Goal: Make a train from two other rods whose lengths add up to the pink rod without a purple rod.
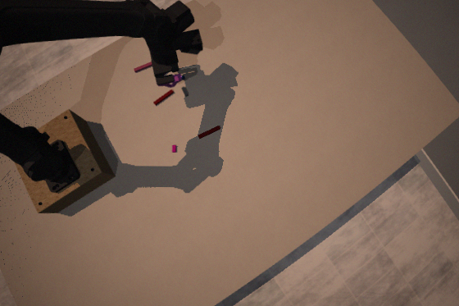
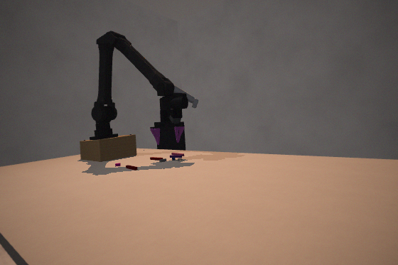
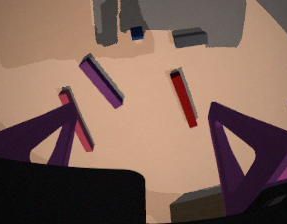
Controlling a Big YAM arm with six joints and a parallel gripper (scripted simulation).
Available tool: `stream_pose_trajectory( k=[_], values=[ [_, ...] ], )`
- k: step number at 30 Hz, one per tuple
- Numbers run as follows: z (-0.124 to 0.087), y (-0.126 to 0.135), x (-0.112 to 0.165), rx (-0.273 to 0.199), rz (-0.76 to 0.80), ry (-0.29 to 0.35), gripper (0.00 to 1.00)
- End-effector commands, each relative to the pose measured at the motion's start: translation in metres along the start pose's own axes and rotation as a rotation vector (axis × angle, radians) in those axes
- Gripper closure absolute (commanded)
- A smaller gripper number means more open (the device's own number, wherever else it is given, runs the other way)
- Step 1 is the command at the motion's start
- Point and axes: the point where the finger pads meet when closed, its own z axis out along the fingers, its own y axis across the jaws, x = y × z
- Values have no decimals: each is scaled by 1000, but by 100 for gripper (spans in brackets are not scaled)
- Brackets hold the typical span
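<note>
My gripper (image 1: 171,79) is open and empty, hovering above a cluster of rods at the far left of the table; it also shows in the side view (image 2: 168,136). In the wrist view, between and ahead of my fingers, lie the pink rod (image 3: 77,121), a purple rod (image 3: 102,80) and a red rod (image 3: 184,98), all flat and apart. A small blue rod (image 3: 137,32) and a grey rod (image 3: 190,38) lie farther ahead in shadow. From above I see the pink rod (image 1: 143,67), the red rod (image 1: 163,97), a second red rod (image 1: 209,132) and a magenta rod (image 1: 174,148).
The arm's wooden base block (image 1: 65,160) stands at the table's left edge. The arm's shadow falls across the grey rod (image 1: 184,92) and the second red rod. The table's far edge runs just behind the cluster.
</note>
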Motion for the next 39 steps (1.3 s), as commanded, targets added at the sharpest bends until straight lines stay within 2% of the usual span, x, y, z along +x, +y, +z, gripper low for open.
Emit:
stream_pose_trajectory(
  k=[1, 3, 4, 5, 6, 9, 10, 13, 14, 15, 16, 19, 20, 22, 23, 24, 25, 26, 30, 31, 34, 35, 36, 37, 39],
  values=[
    [-28, 12, -27, -47, -64, -77, 0],
    [-25, 15, -19, -43, -80, -69, 0],
    [-16, -5, -12, -30, -133, -52, 0],
    [-16, -5, -12, -30, -133, -52, 0],
    [-16, -11, -10, -27, -207, -53, 0],
    [-17, -12, -9, -25, -207, -47, 0],
    [-28, -3, -27, -41, -206, -83, 0],
    [-30, 2, -27, -43, -214, -89, 0],
    [-16, -18, -9, -25, -282, -54, 0],
    [-16, -18, -9, -25, -282, -54, 0],
    [-16, -25, -7, -22, -357, -55, 0],
    [-15, -26, -4, -19, -357, -44, 0],
    [-26, -18, -20, -30, -356, -77, 0],
    [-28, -9, -20, -33, -377, -87, 0],
    [-21, -13, -10, -25, -380, -65, 0],
    [-15, -32, -5, -20, -432, -56, 0],
    [-15, -32, -5, -20, -432, -56, 0],
    [-15, -38, -3, -17, -506, -57, 0],
    [-15, -39, -1, -16, -506, -49, 0],
    [-29, -25, -20, -26, -514, -95, 0],
    [-29, -22, -18, -26, -524, -96, 0],
    [-14, -44, 0, -15, -578, -57, 0],
    [-14, -44, 0, -15, -578, -57, 0],
    [-14, -50, 2, -12, -647, -58, 0],
    [-14, -52, 5, -11, -648, -44, 0]
  ],
)
